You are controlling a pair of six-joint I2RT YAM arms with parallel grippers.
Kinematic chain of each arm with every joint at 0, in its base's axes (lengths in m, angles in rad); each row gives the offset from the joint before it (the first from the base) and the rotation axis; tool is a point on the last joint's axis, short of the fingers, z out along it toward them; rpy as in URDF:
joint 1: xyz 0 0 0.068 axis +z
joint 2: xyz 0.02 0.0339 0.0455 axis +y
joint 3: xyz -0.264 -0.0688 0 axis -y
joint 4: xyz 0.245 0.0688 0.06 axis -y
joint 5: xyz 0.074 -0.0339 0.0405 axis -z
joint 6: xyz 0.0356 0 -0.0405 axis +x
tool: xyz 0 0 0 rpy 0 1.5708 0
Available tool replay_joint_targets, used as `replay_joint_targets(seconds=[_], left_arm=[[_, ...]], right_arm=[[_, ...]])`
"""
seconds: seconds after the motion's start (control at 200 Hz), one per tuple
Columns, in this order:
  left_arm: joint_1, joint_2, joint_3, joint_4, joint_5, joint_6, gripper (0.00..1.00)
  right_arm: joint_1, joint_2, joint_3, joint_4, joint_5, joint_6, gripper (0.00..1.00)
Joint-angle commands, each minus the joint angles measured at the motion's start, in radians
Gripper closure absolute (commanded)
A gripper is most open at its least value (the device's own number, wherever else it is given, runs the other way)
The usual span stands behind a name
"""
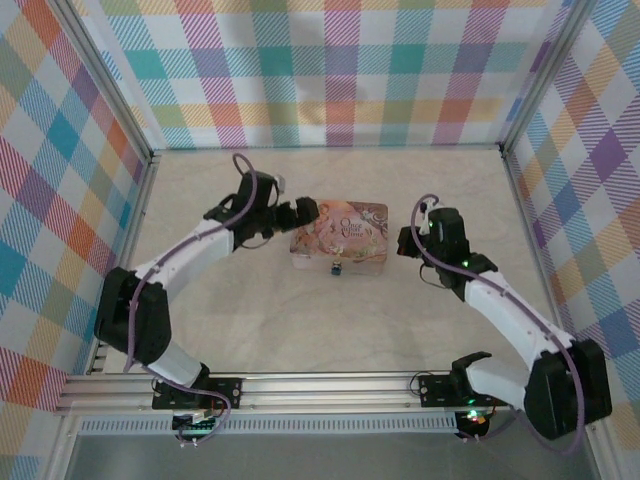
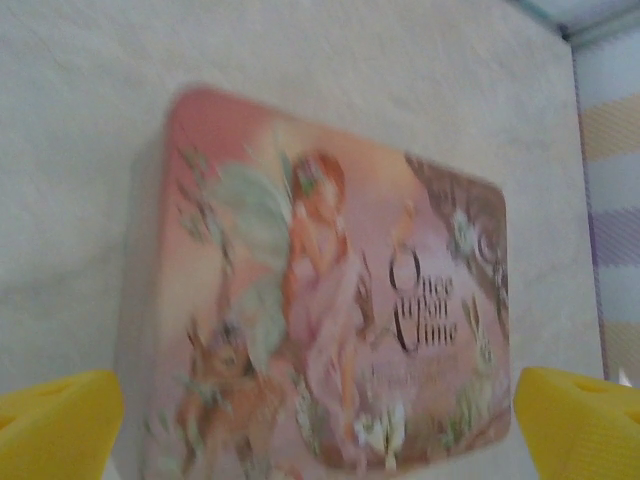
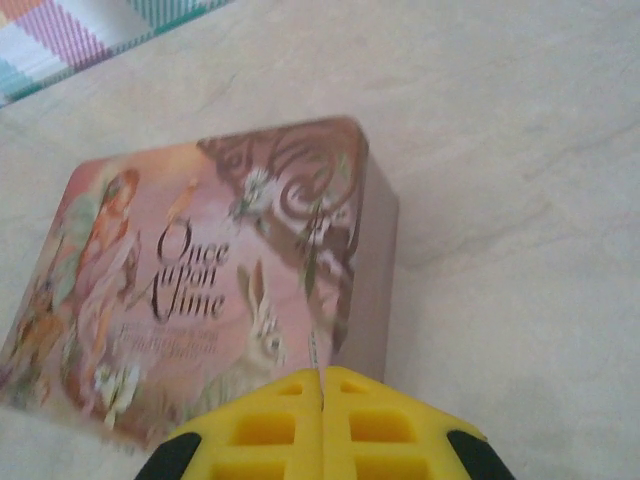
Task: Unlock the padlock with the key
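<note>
Left gripper (image 1: 306, 211) is wide open by the pink tin (image 1: 345, 235). Right gripper (image 3: 320, 390) pinches the key (image 3: 313, 352). Next, I think, it must reach the padlock (image 1: 337, 268), near side.

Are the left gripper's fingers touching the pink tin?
No. In the left wrist view the open left gripper hovers over the blurred pink tin, whose edges run close to both fingertips; the fingers are well above it.

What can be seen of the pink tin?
The tin is a shallow rectangle with rounded corners, seemingly metal, lid shut. The pink lid shows a fairy, a rabbit, flowers, brown swirls and the script "Once upon a time". It lies flat on the table. A small bluish thing sits against its near side.
</note>
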Motion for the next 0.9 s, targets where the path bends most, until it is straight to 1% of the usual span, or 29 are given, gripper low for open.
replay_joint_targets(seconds=[0.0, 0.09, 0.16, 0.25, 0.39, 0.47, 0.645, 0.895], left_arm=[[-0.07, -0.086, -0.146, 0.103, -0.033, 0.038, 0.0], [-0.114, -0.15, -0.274, 0.24, -0.032, 0.024, 0.0], [-0.142, -0.168, -0.357, 0.345, -0.04, 0.016, 0.0], [-0.166, -0.165, -0.435, 0.477, -0.044, 0.017, 0.0], [-0.22, -0.123, -0.539, 0.719, -0.086, 0.029, 0.0], [-0.252, -0.088, -0.557, 0.785, -0.118, 0.061, 0.0], [-0.286, -0.002, -0.574, 0.92, -0.126, 0.084, 0.0], [-0.341, 0.106, -0.572, 1.01, -0.215, 0.141, 0.0]], right_arm=[[-0.046, 0.089, 0.089, 0.047, -0.037, -0.02, 1.0], [-0.063, 0.171, 0.155, 0.059, -0.043, -0.024, 1.0], [-0.071, 0.238, 0.216, 0.057, -0.046, -0.031, 1.0], [-0.075, 0.328, 0.297, 0.041, -0.055, -0.044, 1.0], [-0.077, 0.423, 0.373, 0.037, -0.051, -0.052, 1.0], [-0.078, 0.467, 0.404, 0.033, -0.043, -0.054, 1.0], [-0.077, 0.555, 0.459, 0.016, -0.032, -0.063, 1.0], [-0.077, 0.609, 0.472, 0.031, -0.037, -0.039, 1.0]])
